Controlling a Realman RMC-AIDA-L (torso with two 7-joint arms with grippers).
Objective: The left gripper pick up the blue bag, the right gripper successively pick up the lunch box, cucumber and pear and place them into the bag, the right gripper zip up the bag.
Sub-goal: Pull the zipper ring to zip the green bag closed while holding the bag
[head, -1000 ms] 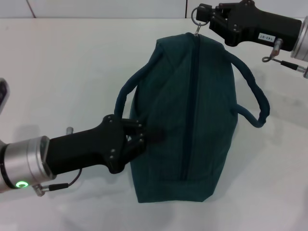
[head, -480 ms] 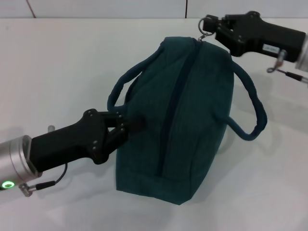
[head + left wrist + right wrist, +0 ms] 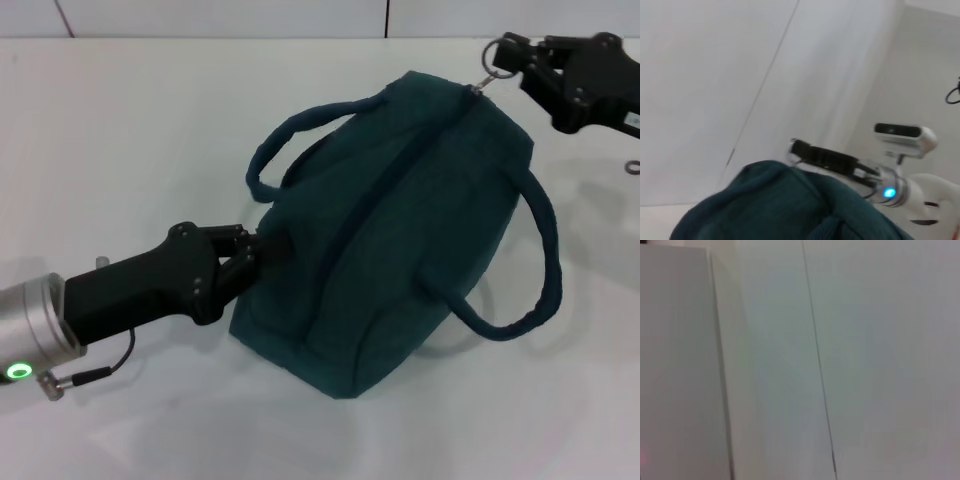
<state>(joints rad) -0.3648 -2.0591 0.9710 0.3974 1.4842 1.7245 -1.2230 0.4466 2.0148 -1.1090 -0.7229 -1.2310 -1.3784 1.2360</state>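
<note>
Head view: black left gripper (image 3: pixel 258 252) pinches the zipped teal-blue fabric bag (image 3: pixel 400 240); black right gripper (image 3: pixel 510 62) clamps its ring-pull zipper (image 3: pixel 492 55) — the right wrist view shows only wall.

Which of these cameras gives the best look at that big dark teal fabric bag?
The head view: the dark teal fabric bag shows whole, zipped, both handles visible. The left wrist view catches only its upper edge; the right wrist view shows none of it.
</note>
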